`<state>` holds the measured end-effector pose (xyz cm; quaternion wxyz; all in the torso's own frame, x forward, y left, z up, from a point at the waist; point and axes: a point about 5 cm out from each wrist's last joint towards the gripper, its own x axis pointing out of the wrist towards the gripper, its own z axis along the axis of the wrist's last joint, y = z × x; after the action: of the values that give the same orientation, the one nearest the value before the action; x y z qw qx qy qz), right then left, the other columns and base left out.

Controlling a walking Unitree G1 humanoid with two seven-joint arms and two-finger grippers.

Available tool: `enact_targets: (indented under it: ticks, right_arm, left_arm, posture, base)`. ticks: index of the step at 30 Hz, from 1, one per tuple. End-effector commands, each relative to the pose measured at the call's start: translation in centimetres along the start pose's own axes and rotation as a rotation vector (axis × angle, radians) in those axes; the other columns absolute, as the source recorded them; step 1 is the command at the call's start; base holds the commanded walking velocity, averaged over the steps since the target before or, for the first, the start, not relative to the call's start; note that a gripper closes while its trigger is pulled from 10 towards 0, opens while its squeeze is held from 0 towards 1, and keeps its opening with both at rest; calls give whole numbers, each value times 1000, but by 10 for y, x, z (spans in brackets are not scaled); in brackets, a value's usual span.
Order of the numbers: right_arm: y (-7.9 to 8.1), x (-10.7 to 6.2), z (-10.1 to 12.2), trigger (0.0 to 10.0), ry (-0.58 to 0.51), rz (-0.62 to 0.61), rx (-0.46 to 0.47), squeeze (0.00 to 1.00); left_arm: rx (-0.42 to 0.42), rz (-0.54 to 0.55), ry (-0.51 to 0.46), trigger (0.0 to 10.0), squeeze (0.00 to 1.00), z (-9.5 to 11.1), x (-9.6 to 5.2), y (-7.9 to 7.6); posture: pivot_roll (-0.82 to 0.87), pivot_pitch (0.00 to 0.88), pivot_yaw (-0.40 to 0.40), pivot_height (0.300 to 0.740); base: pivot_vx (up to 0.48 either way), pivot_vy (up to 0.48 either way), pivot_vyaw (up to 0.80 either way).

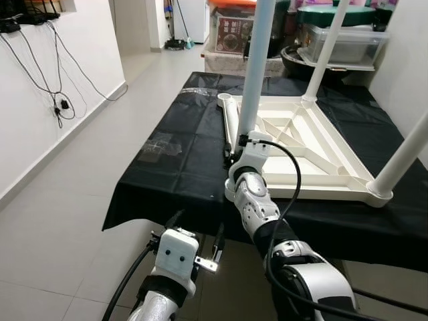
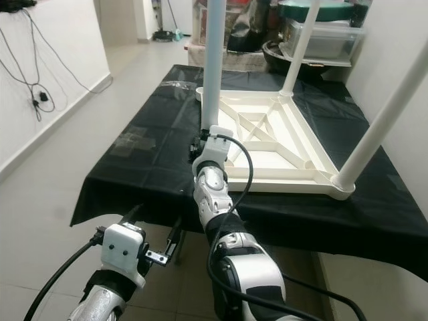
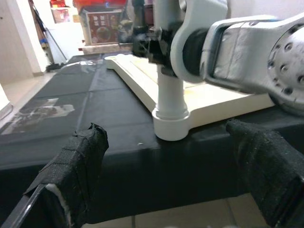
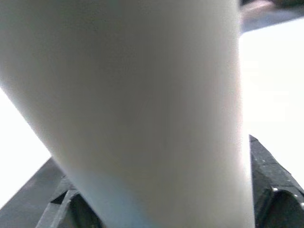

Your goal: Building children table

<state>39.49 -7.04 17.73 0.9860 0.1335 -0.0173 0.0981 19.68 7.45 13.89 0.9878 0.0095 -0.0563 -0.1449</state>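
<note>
- Low in the foreground, the left hand [image 1: 198, 231] is held in front of the near edge of the counter [image 1: 180, 160], its two black fingers [image 3: 80, 161] spread apart with nothing between them.
- Just above and ahead of it, the right hand [image 1: 235, 148] reaches over the counter edge and is clenched round the lower part of a white table leg [image 1: 254, 67], close above the leg's socket.
- That leg stands upright in the near-left corner of the children's table top [image 1: 314, 147], which lies upside down on the counter with its ribbed underside facing up.
- Two more white legs rise from the inverted top: one at the far corner [image 1: 326, 50] and one at the near-right corner [image 1: 404, 154], both leaning slightly in the head views.
- A fourth corner socket [image 1: 225, 99] at the far left of the top is open.
- A black sheet [image 1: 167, 187] covers the counter and hangs over its near edge.
- Beyond the counter stand a clear storage box [image 1: 344, 43] and a printed carton [image 1: 231, 33].
- To the left, cables [image 1: 57, 100] hang on the white wall above the pale tiled floor [image 1: 60, 221].
</note>
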Motion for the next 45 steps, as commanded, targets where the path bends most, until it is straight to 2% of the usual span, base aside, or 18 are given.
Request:
enact_targets:
  ticks: [1, 4, 5, 11, 13, 15, 17, 20, 26, 27, 29, 33, 36, 37, 39, 42, 44, 45]
  right_arm:
    - [14, 2, 1, 10000, 9, 97, -3, 0]
    - [13, 3, 4, 10000, 24, 190, -52, 0]
    - [12, 4, 6, 10000, 50, 297, -96, 0]
    - [10, 8, 18, 10000, 66, 420, -119, 0]
    - [20, 4, 14, 10000, 123, 601, -110, 0]
    - [20, 4, 14, 10000, 123, 601, -110, 0]
    - [31, -1, 9, 10000, 178, 769, -124, 0]
    - [38, -6, 2, 10000, 230, 882, -182, 0]
    - [43, -5, 0, 10000, 234, 868, -228, 0]
    - [44, -4, 1, 0, 228, 856, -237, 0]
    - [44, -4, 2, 0, 223, 849, -242, 0]
    - [41, 0, 2, 0, 215, 766, -274, 0]
    - [15, 8, 3, 0, 177, 407, -248, 0]
    - [15, 8, 3, 0, 177, 407, -248, 0]
    - [-14, 6, -4, 0, 165, 71, -182, 0]
    - [-24, 4, -6, 0, 164, -42, -161, 0]
    - [-50, -5, -12, 0, 146, -330, -121, 0]
    - [-50, -5, -12, 0, 146, -330, -121, 0]
  left_arm:
    - [-9, 0, 9, 10000, 0, -3, -1, -1]
    - [-10, 0, 9, 10000, 0, -3, -1, -1]
    - [-10, -1, 10, 10000, 0, -4, -1, -1]
    - [-9, -3, 11, 10000, 0, -4, -2, -2]
    - [-8, -4, 11, 10000, 0, -4, -3, -2]
    - [-8, -4, 11, 10000, 0, -4, -3, -2]
    - [-9, -3, 10, 10000, 0, -4, -3, -3]
    - [-9, -3, 10, 10000, 0, -3, -3, -3]
    - [-8, -3, 11, 10000, 0, -3, -4, -4]
    - [-7, -3, 10, 10000, 0, -3, -4, -4]
    - [-7, -3, 10, 10000, 0, -3, -4, -4]
    - [-6, -3, 9, 10000, 0, -3, -3, -3]
    - [-5, -3, 9, 10000, 0, -3, -3, -2]
    - [-5, -3, 9, 10000, 0, -3, -3, -2]
    - [-5, -4, 11, 10000, 0, -3, -3, -1]
    - [-5, -5, 11, 10000, 0, -3, -3, -1]
    - [-4, -6, 12, 10000, 0, -3, -3, -1]
    - [-4, -6, 12, 10000, 0, -3, -3, -1]
  posture:
    - [114, 30, -34, 740]
    - [114, 30, -34, 740]
    - [114, 30, -34, 740]
    - [118, 21, -37, 740]
    - [122, 19, -36, 740]
    - [122, 19, -36, 740]
    - [136, 20, -46, 740]
    - [138, 19, -48, 740]
    - [143, 17, -49, 740]
    - [144, 16, -51, 740]
    - [144, 16, -51, 740]
    - [142, 19, -51, 740]
    - [137, 22, -47, 740]
    - [137, 22, -47, 740]
    - [127, 24, -39, 740]
    - [127, 24, -39, 740]
    - [125, 26, -37, 740]
    - [125, 26, -37, 740]
  base:
    - [0, 0, 0]
    - [0, 0, 0]
    - [0, 0, 0]
    - [0, 0, 0]
    - [0, 0, 0]
    - [0, 0, 0]
    - [0, 0, 0]
    - [0, 0, 0]
    - [0, 0, 0]
    - [0, 0, 0]
    - [0, 0, 0]
    - [0, 0, 0]
    - [0, 0, 0]
    - [0, 0, 0]
    - [0, 0, 0]
    - [0, 0, 0]
    - [0, 0, 0]
    - [0, 0, 0]
